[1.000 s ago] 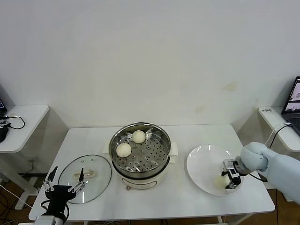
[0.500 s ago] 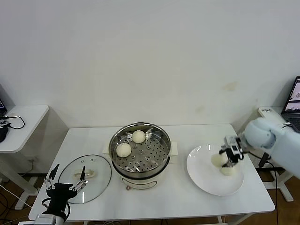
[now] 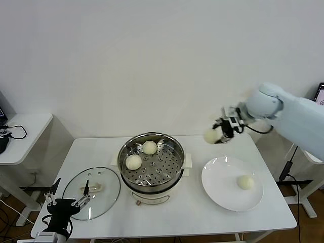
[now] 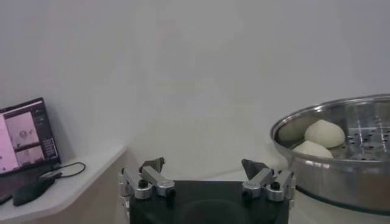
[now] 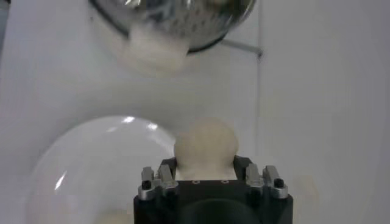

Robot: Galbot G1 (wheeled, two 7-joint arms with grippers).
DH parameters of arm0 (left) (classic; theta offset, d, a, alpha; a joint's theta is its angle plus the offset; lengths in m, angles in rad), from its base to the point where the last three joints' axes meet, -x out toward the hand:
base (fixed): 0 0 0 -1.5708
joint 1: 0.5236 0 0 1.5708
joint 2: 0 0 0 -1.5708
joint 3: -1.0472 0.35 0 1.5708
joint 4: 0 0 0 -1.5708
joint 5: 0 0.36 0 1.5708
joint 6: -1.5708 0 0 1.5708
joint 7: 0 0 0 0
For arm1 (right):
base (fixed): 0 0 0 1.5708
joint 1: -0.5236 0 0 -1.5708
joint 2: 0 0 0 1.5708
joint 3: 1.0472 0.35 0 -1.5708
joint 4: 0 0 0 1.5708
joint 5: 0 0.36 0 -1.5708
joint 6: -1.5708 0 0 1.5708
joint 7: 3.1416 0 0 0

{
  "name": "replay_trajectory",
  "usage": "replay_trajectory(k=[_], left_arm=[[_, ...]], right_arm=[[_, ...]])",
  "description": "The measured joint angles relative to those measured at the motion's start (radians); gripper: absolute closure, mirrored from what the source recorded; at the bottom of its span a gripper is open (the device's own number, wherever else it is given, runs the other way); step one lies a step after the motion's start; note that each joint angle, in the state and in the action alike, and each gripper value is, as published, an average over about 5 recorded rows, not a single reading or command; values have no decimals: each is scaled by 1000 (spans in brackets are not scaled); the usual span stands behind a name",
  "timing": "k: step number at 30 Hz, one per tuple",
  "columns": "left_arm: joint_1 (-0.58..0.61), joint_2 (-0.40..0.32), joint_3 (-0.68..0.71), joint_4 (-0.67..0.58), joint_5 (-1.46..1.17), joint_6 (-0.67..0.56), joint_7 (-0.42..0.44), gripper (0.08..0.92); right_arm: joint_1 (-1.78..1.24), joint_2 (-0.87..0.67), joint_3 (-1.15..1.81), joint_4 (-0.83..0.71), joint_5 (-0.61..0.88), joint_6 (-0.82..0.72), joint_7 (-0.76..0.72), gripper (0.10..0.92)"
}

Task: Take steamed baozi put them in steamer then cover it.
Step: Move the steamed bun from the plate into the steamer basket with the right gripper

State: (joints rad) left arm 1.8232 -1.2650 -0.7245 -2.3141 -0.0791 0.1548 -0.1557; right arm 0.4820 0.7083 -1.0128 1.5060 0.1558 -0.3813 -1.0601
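A: Right gripper point(image 3: 218, 135)?
B: Clamped on one baozi point(image 3: 211, 135), aloft between steamer point(image 3: 152, 161) and plate point(image 3: 223, 190); nothing beneath but table point(image 3: 202, 215).
A: Surroundings?
B: Two buns point(image 3: 141, 154) in the steamer; one bun point(image 3: 245, 182) on the plate; cover point(image 3: 92, 188) lying flat by the left gripper point(image 3: 68, 198), fingers apart, parked.

The room I work in is bright and even, with only soft, pale shadows under the steamer point(image 3: 151, 167) and the plate point(image 3: 223, 195). Light shines off the steamer's metal rim and the plate's edge. From my right wrist the steamer looks smeared and blurry, and the bun point(image 5: 205, 143) I hold looks soft.
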Motion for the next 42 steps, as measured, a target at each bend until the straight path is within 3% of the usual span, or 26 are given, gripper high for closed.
replay_trajectory(k=[11,20,35,42], left_arm=[[1,-15,-26,9,-8,0,0,177],[-1,-26,-43,19,-14,-2,-1,177],[1,-35,-61,23,-18,-6,-3,177],[-1,-40,-58,24,-18,-7,-4,177]], right_arm=[[40,230,-86,-35,41,43,40,440],[13,371,-156,-41,-7,135,39,441],[-10,484,-247,-27,-152,318,42,439],[-5,510,-268,-16,-179,379,25,396]])
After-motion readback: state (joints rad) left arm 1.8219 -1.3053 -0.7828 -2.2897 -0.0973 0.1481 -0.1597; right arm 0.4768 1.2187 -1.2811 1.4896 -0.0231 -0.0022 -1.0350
